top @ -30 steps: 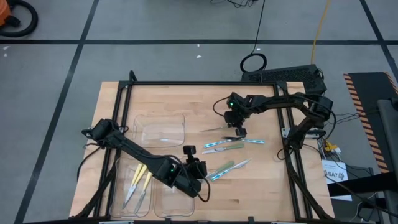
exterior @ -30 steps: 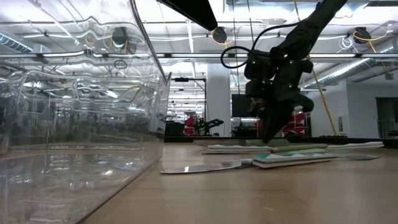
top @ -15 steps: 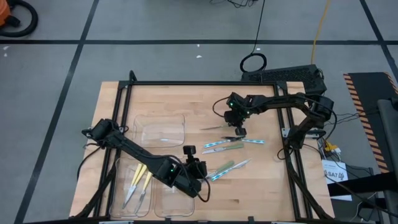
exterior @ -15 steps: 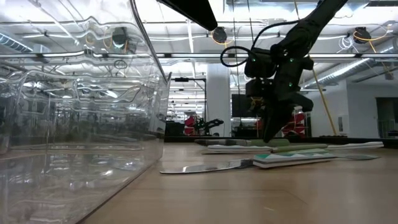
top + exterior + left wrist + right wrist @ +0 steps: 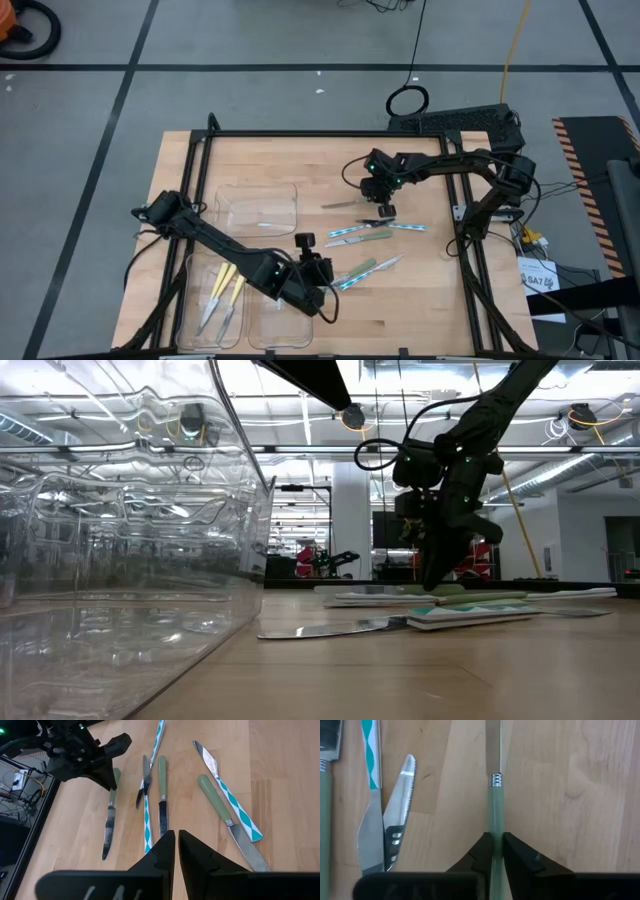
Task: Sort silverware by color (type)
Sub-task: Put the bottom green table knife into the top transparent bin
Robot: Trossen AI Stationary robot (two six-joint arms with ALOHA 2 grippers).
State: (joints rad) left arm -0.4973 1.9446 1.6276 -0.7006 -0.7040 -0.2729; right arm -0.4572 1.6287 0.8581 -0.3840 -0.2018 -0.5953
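Right tool: the right tool (image 5: 384, 208) sits right of centre in the high view, over the loose knives. In its wrist view we see the fingers (image 5: 481, 851) pinching the pale green handle of a green-handled knife (image 5: 495, 810) below the metal collar, blade pointing to the top of that frame.

Left tool: the left tool (image 5: 172, 845) is pressed together and holds nothing; it hangs at lower centre of the high view beside the clear trays (image 5: 262, 212).

Silverware: yellow-handled pieces (image 5: 222, 293) lie in the lower-left tray. The rest lie on the bare desk (image 5: 430, 300), centre to right: green-handled knives and blue-patterned knives (image 5: 235, 805), some crossing or touching one another.

Handling: we judge these knives light, stiff and thin, lying flat on the wood. The polished blades look slippery; the plastic handle looks the surer hold.

Where to take hold: across the handle near its middle, as here, so we judge the knife would hang fairly level.

Risk: the pinch looks narrow, so the knife may pivot; a serrated knife (image 5: 395, 805) lies near and could be nudged.
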